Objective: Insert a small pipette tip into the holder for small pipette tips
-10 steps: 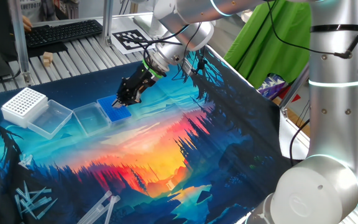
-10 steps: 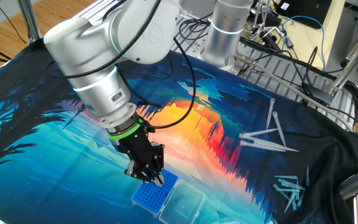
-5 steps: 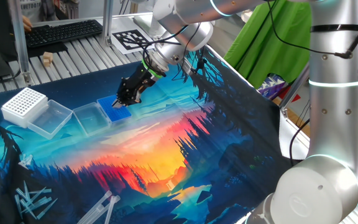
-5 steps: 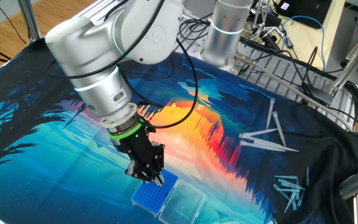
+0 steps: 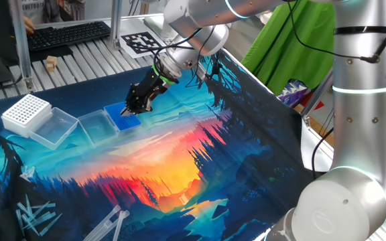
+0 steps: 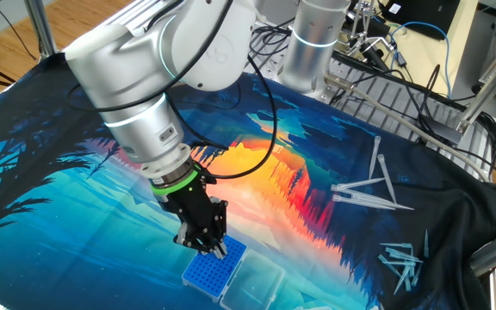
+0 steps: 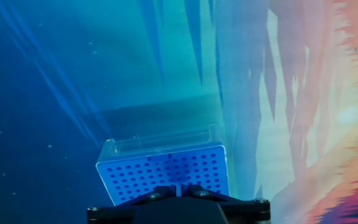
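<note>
The holder for small pipette tips (image 5: 123,120) (image 6: 210,272) is a small blue rack with fine holes, its clear lid (image 5: 94,126) (image 6: 262,281) lying open beside it. My gripper (image 5: 132,110) (image 6: 217,251) hangs tilted just over the rack's edge, jaws shut. In the hand view the gripper (image 7: 179,186) sits at the bottom edge, directly above the holder (image 7: 166,167). A thin pale sliver, the small pipette tip (image 7: 179,186), is pinched between the jaws; most of it is hidden.
A bigger white gridded rack (image 5: 25,112) with its clear lid (image 5: 54,127) stands left of the blue one. Loose small tips (image 5: 35,215) (image 6: 403,258) and longer pipettes (image 6: 368,185) (image 5: 112,224) lie on the printed mat. A keyboard (image 5: 66,33) sits behind.
</note>
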